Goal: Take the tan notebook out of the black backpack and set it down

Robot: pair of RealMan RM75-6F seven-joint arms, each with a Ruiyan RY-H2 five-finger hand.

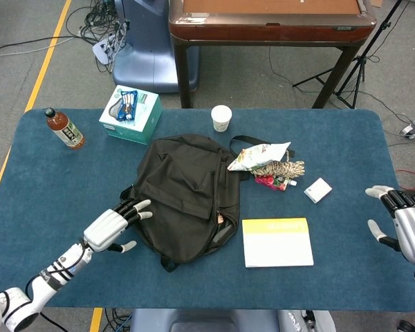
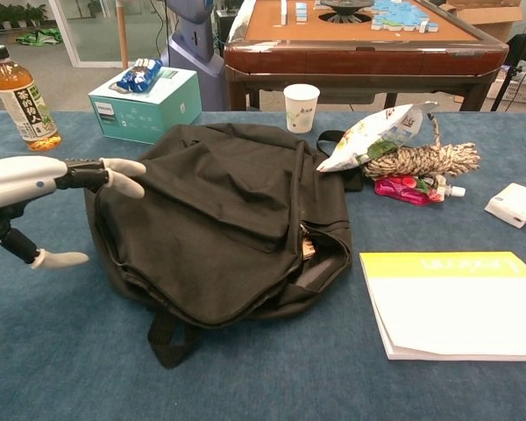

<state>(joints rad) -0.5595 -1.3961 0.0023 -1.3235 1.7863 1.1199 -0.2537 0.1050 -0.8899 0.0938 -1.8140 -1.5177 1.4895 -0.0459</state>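
The left hand (image 1: 113, 227), fingers apart and empty, reaches the black backpack's (image 1: 183, 195) left edge. The right hand (image 1: 408, 232) hovers spread, well apart. The tan notebook (image 2: 308, 248) barely peeks from the zipper opening — the limp fabric may drag instead of opening.

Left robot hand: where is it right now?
In the head view the left robot hand is low on the left, fingers spread, its fingertips at the left edge of the black backpack. The chest view shows it entering from the left beside the bag.
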